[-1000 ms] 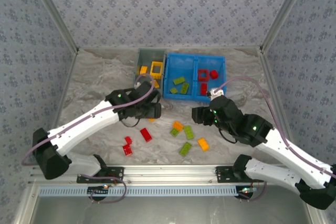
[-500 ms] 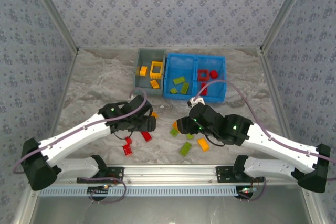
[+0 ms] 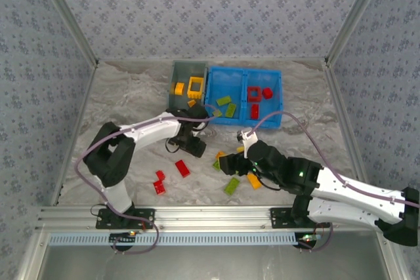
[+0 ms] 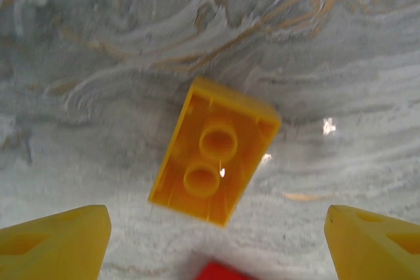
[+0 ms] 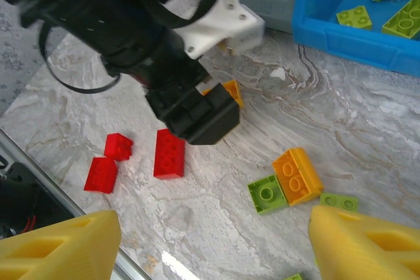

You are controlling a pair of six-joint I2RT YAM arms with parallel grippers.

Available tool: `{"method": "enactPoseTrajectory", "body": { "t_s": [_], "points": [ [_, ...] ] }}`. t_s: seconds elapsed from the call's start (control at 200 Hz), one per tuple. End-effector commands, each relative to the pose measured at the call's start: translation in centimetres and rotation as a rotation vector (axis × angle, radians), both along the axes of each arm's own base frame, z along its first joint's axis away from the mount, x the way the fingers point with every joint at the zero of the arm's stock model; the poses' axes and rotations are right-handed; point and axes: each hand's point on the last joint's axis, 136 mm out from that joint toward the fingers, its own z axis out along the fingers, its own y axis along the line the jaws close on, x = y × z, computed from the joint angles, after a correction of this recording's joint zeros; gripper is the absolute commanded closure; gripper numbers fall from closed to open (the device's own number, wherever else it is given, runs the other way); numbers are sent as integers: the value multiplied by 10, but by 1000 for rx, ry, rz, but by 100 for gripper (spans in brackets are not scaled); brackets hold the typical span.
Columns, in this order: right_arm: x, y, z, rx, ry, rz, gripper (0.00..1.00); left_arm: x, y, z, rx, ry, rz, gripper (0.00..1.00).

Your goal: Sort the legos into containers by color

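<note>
Left gripper [image 4: 213, 244], spread empty, is centred just short of the yellow brick [image 4: 213, 159], whose long axis is slanted away from it.

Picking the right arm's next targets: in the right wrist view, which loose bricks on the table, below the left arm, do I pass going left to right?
Red brick → small red brick → long red brick → green brick → orange brick touching it → thin green plate.
</note>
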Motion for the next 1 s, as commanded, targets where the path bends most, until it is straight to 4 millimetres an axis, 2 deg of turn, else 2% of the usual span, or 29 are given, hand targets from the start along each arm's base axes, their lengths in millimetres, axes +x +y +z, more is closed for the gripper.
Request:
{"method": "enactPoseTrajectory", "body": {
  "t_s": [0.0, 0.17, 0.29, 0.335, 0.425, 0.57, 0.7, 0.77, 0.879, 0.994],
  "points": [
    [5, 2, 4, 8, -29, -12, 22, 13, -7, 0, 13, -29, -84, 19],
    [9, 3, 3, 4, -21, -19, 22, 19, -8, -17, 50, -14, -84, 44],
    [11, 2, 4, 7, -18, -20, 22, 22, -9, -17, 43, -33, -74, 60],
    [11, 2, 4, 7, -17, -21, 22, 23, -8, -14, 45, -51, -63, 62],
    [12, 0, 8, 10, -25, -25, 23, 26, -4, 9, 36, -117, -39, 63],
    [21, 4, 28, 40, -81, -26, 23, 36, 0, 78, -85, -241, 44, 61],
    [41, 10, 54, 60, -157, -57, 23, 63, 9, 117, -174, -276, 155, 61],
    [53, 11, 67, 57, -208, -88, 23, 85, 17, 129, -186, -298, 224, 61],
    [69, 14, 82, 65, -270, -130, 23, 122, 19, 144, -172, -351, 290, 62],
    [85, 20, 82, 47, -290, -156, 23, 158, 19, 139, -131, -369, 344, 64]
  ]
}}
